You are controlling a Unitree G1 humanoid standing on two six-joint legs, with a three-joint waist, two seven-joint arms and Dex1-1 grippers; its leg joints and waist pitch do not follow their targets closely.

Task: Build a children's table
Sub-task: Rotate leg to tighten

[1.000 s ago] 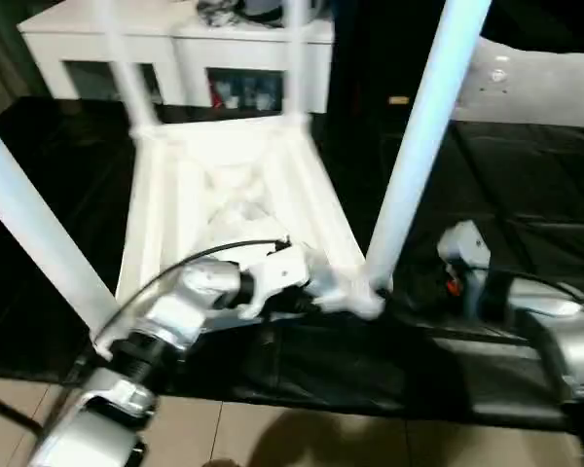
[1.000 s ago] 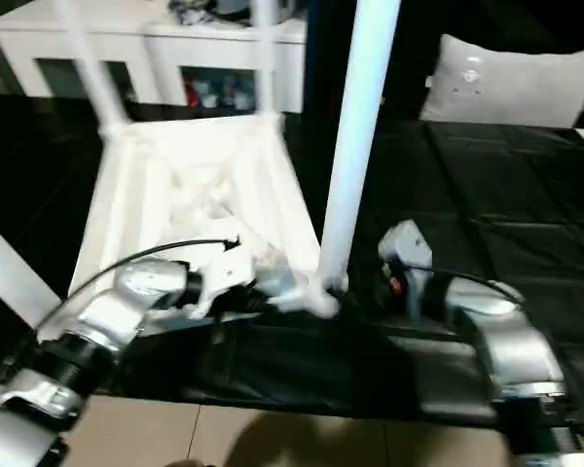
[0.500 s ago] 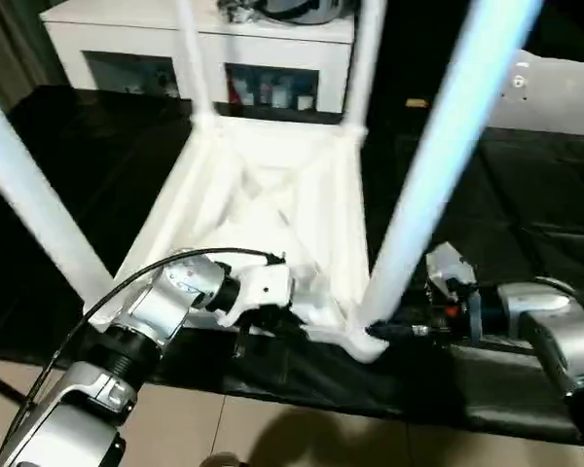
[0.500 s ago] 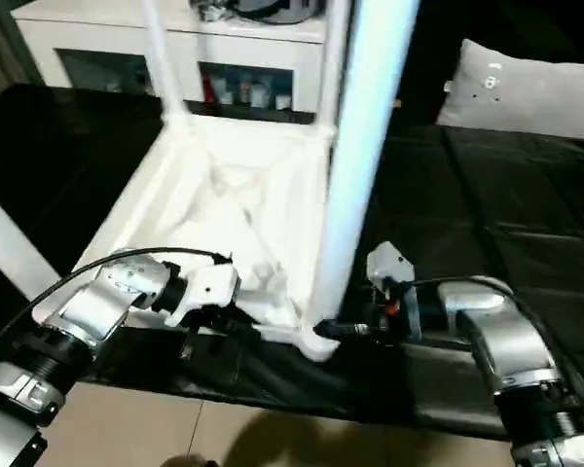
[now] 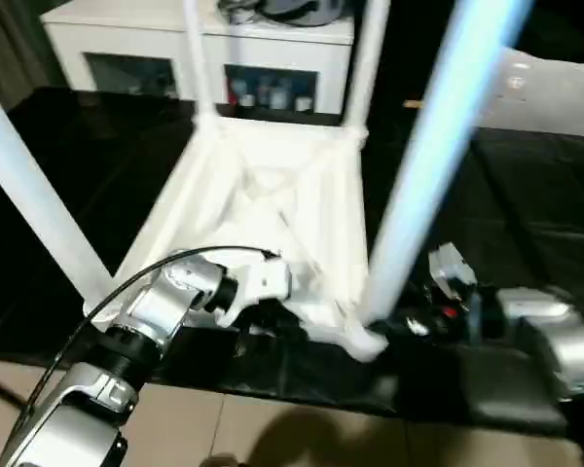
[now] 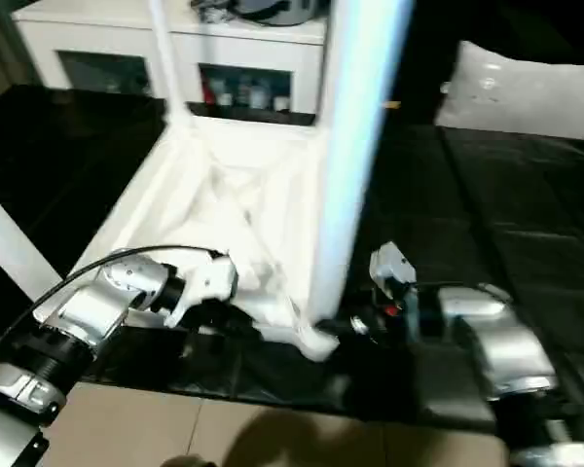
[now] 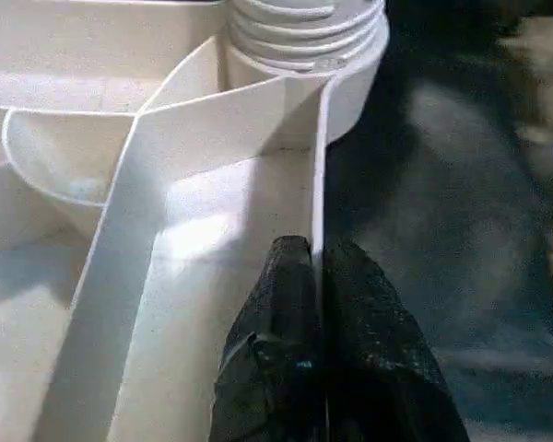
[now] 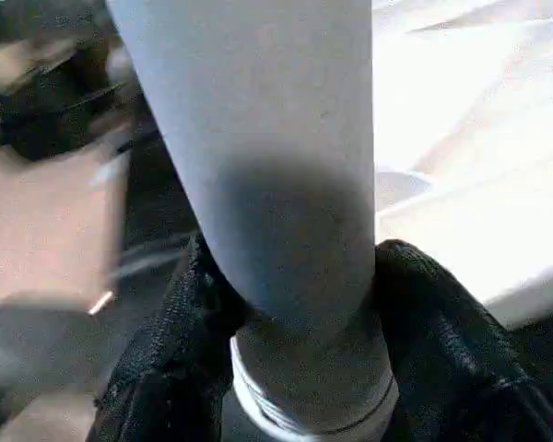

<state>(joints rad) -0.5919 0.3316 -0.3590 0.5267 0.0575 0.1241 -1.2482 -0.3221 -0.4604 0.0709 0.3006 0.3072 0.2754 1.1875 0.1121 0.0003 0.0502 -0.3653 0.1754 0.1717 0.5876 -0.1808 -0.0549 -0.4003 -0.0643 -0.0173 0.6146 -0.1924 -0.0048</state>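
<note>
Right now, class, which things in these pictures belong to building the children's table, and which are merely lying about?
Belong to the job:
tabletop, upside down, its rim pinched by the left gripper
near right leg, clasped at its base by the right gripper
three other legs, such as the near left leg

Lying about:
white cabinet
grey cushion
black mat
</note>
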